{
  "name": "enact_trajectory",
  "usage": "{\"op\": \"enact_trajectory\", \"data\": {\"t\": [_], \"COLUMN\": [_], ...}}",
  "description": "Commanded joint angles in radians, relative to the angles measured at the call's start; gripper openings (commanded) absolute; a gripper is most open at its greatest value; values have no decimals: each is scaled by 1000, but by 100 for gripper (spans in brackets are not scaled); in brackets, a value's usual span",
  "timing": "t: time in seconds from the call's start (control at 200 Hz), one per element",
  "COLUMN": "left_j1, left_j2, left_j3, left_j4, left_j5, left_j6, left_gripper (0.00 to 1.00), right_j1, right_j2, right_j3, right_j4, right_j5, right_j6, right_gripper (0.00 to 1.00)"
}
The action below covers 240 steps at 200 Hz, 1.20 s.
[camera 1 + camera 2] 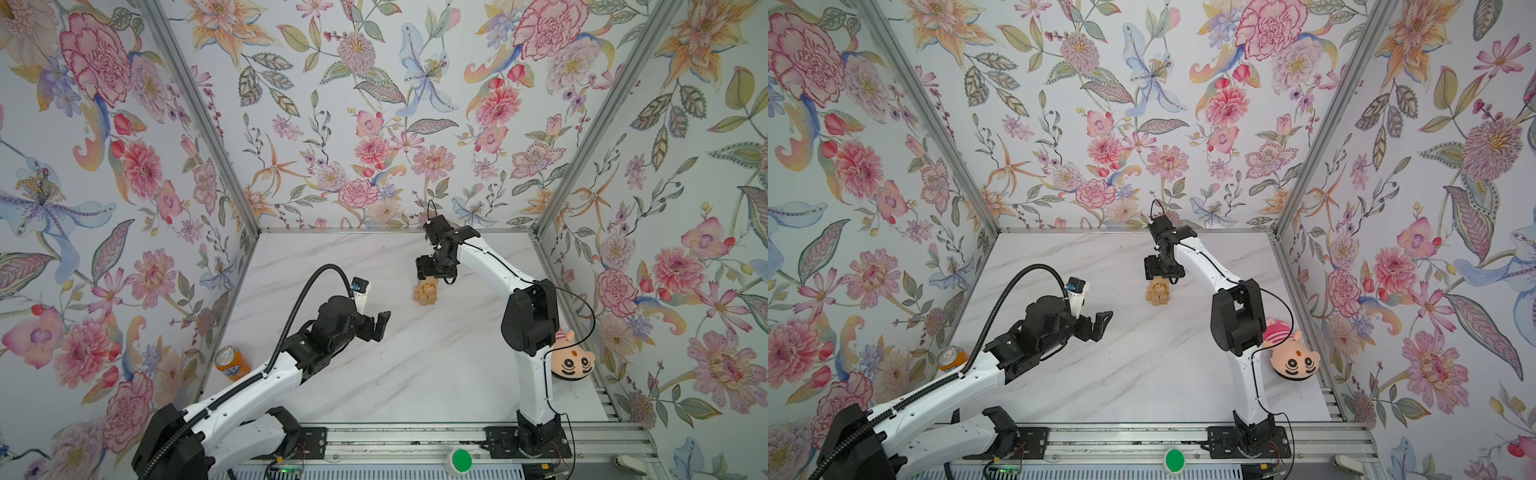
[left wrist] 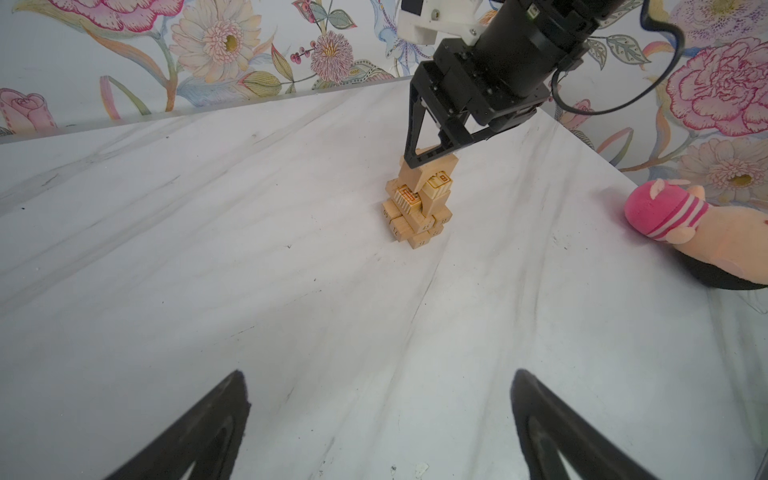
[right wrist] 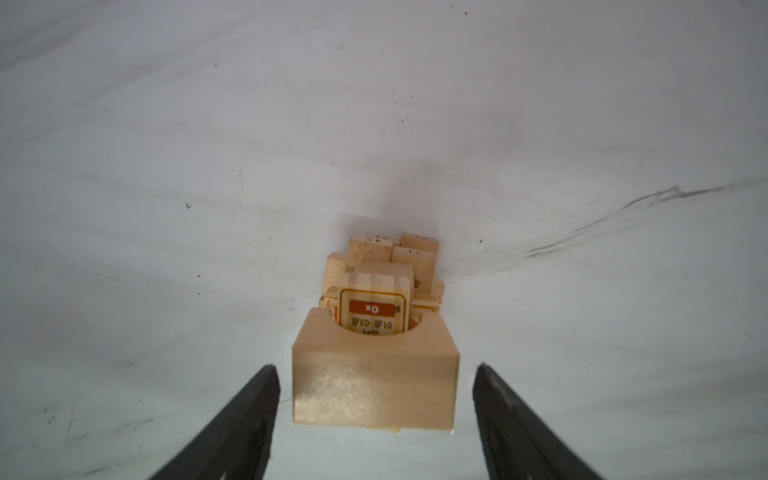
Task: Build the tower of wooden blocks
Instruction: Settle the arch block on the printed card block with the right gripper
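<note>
The left gripper (image 1: 380, 326) hangs wide and empty over the near-left table (image 1: 415, 374). Farther back, mid-table, stands the tower (image 1: 425, 293). The right gripper (image 1: 434, 273) straddles its top block (image 3: 374, 382), jaws spread, a gap on each side.

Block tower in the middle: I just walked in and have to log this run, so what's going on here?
The right gripper is directly over the tower. Its jaws stand open on either side of the top block, with a gap on both sides, so nothing is gripped. The left gripper hangs open and empty, well away from the tower. A soda can and a plush doll sit at the edges, untouched.
</note>
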Motion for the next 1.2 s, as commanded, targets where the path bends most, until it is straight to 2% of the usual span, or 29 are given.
{"op": "enact_trajectory", "data": {"t": [0.0, 0.69, 0.901, 1.196], "left_j1": [17, 28, 31, 35], "left_j2": [-18, -18, -17, -18], "left_j3": [-20, -16, -13, -17], "left_j4": [24, 11, 12, 14], "left_j5": [18, 24, 23, 26], "left_j6": [-7, -3, -3, -7], "left_gripper": [99, 99, 99, 99], "right_j1": [9, 13, 13, 13], "right_j2": [21, 42, 41, 25], "right_j3": [21, 21, 22, 25], "right_j4": [-29, -28, -28, -29], "right_j5": [1, -9, 6, 20], "right_j6": [12, 11, 12, 17], "right_gripper": [76, 72, 58, 54]}}
